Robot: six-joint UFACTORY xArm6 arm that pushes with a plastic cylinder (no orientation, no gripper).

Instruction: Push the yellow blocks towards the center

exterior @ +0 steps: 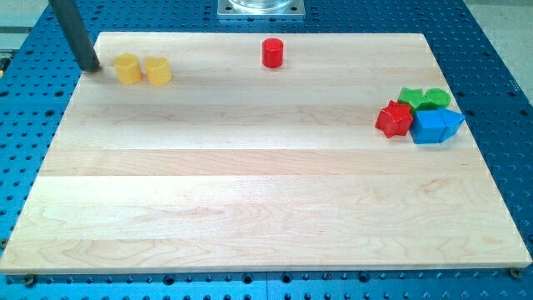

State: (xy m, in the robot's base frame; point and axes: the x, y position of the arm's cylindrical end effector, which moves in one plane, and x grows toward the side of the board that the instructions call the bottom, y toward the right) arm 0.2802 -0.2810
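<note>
Since my tip (91, 68) sits bare, touching nothing, just left of the yellow blocks (127, 69) (157, 71), they look light, rigid, slidey; push their left faces.

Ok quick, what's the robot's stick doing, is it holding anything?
My tip: holds nothing, no end effector; sits just left of the two yellow blocks, apart.

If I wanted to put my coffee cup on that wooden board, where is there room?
Most of the board is bare: the whole middle and the view's bottom. It is crowded at the view's right edge, where the red star block, green blocks and blue blocks cluster, and at the top left, where my tip sits beside two yellow blocks. A red cylinder stands top centre.
</note>
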